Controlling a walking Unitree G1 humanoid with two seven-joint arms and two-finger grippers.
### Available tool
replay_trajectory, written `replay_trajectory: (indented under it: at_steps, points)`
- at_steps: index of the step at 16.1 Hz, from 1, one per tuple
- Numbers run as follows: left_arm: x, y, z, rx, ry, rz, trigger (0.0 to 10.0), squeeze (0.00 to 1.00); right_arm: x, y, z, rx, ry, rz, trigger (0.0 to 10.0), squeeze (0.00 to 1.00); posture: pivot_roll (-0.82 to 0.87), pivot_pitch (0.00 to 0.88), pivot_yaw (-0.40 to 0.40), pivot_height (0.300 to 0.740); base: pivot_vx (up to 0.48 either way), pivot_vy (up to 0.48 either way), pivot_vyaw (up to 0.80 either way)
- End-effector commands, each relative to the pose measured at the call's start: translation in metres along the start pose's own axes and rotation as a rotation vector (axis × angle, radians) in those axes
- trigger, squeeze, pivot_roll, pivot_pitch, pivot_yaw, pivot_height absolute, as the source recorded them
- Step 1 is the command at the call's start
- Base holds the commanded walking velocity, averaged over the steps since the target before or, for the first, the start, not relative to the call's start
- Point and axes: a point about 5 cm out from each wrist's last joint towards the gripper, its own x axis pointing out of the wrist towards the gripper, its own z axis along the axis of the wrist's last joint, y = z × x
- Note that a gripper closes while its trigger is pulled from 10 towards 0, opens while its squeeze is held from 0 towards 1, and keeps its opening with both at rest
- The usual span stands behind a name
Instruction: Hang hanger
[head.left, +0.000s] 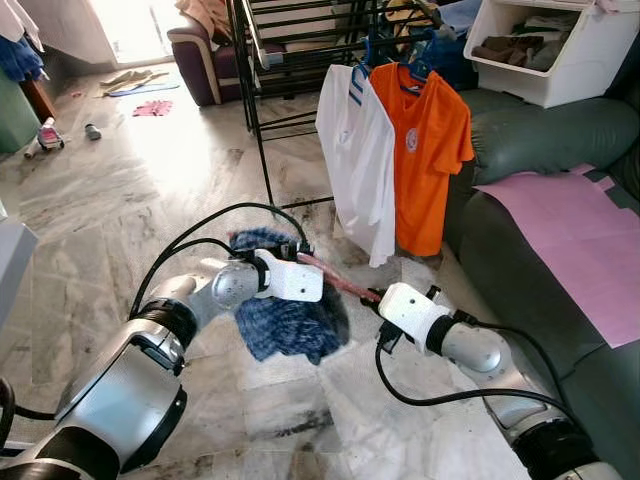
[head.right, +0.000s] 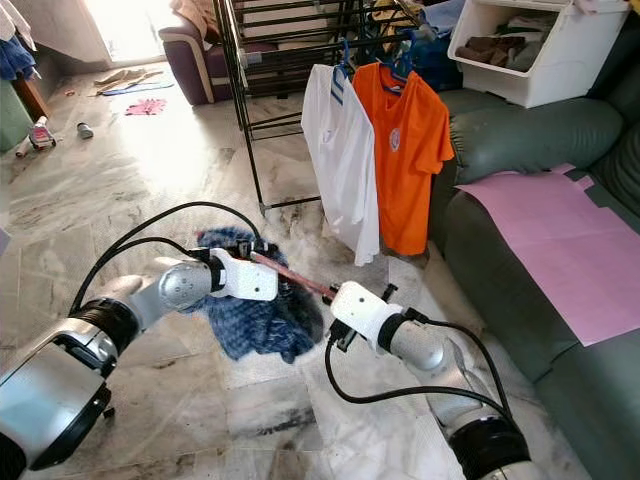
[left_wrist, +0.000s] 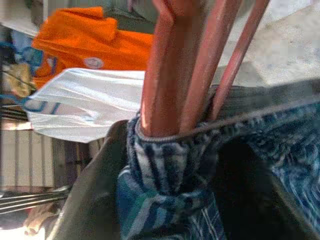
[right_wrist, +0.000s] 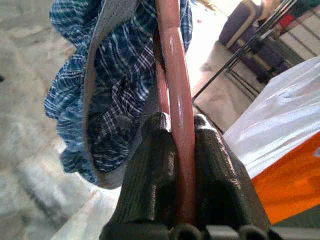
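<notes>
A red hanger (head.left: 335, 277) is held low over the floor between my two grippers, and a pair of blue plaid shorts (head.left: 285, 320) hangs from it in a bunch. My left gripper (head.left: 305, 258) grips the shorts' waistband (left_wrist: 170, 150) where the hanger's red arms (left_wrist: 172, 65) enter it. The dark fingers (left_wrist: 95, 190) sit on either side of the gathered cloth. My right gripper (head.left: 373, 296) is shut on the hanger's red bar (right_wrist: 179, 125) at its other end. The black drying rack (head.left: 262, 120) stands behind, about a metre away.
A white shirt (head.left: 358, 160) and an orange shirt (head.left: 428, 150) hang on blue hangers from the rack. A dark green sofa (head.left: 530, 135) with a pink sheet (head.left: 580, 240) lies to the right, with a white bin (head.left: 560, 55) above it. A purple armchair (head.left: 200, 60) stands far back, and small items lie on the floor at the left.
</notes>
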Motion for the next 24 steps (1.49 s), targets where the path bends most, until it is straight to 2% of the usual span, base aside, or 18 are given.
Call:
replay_trajectory:
  at_steps: [1, 2, 6, 8, 12, 18, 19, 20, 24]
  points:
    - [0.000, 0.000, -0.001, 0.019, 0.006, -0.005, 10.0, 1.00, -0.003, -0.021, 0.017, 0.031, -0.097, -0.148, 0.0, 0.00, -0.09, 0.001, 0.056, 0.740, 0.000, 0.000, 0.00]
    - [-0.001, 0.001, -0.003, 0.010, 0.017, 0.031, 10.0, 1.00, -0.004, -0.021, 0.019, 0.054, -0.116, -0.159, 0.0, 0.00, -0.09, 0.001, 0.056, 0.740, 0.000, 0.000, 0.00]
    - [-0.006, 0.003, -0.010, 0.015, 0.046, 0.059, 10.0, 1.00, -0.006, -0.013, 0.020, 0.064, -0.138, -0.140, 0.0, 0.00, -0.09, 0.000, 0.053, 0.740, 0.000, 0.000, 0.00]
    - [-0.010, 0.010, -0.016, 0.022, 0.068, 0.089, 10.0, 1.00, -0.008, -0.009, 0.023, 0.076, -0.164, -0.130, 0.0, 0.00, -0.09, 0.000, 0.056, 0.740, 0.000, 0.000, 0.00]
    - [-0.015, 0.020, -0.016, -0.002, 0.036, 0.124, 10.0, 1.00, -0.011, -0.002, 0.025, 0.080, -0.182, -0.090, 0.0, 0.00, -0.09, 0.002, 0.060, 0.740, 0.000, 0.000, 0.00]
    - [-0.022, 0.027, -0.020, 0.028, 0.025, 0.141, 10.0, 1.00, -0.015, -0.002, 0.025, 0.077, -0.188, -0.073, 0.0, 0.00, -0.10, 0.007, 0.060, 0.740, 0.000, 0.000, 0.00]
    - [-0.023, 0.031, -0.022, 0.011, 0.035, 0.161, 10.0, 0.67, -0.016, -0.001, 0.027, 0.082, -0.197, -0.066, 0.0, 0.00, -0.09, 0.008, 0.059, 0.740, 0.000, 0.000, 0.00]
    - [-0.024, 0.034, -0.022, 0.006, 0.035, 0.175, 10.0, 0.00, -0.016, 0.001, 0.028, 0.084, -0.202, -0.062, 0.0, 0.00, -0.09, 0.008, 0.059, 0.740, 0.000, 0.000, 0.00]
    - [-0.030, 0.037, -0.027, -0.002, 0.043, 0.176, 10.0, 0.00, -0.020, 0.004, 0.027, 0.087, -0.205, -0.041, 0.0, 0.00, -0.10, 0.010, 0.059, 0.740, 0.000, 0.000, 0.00]
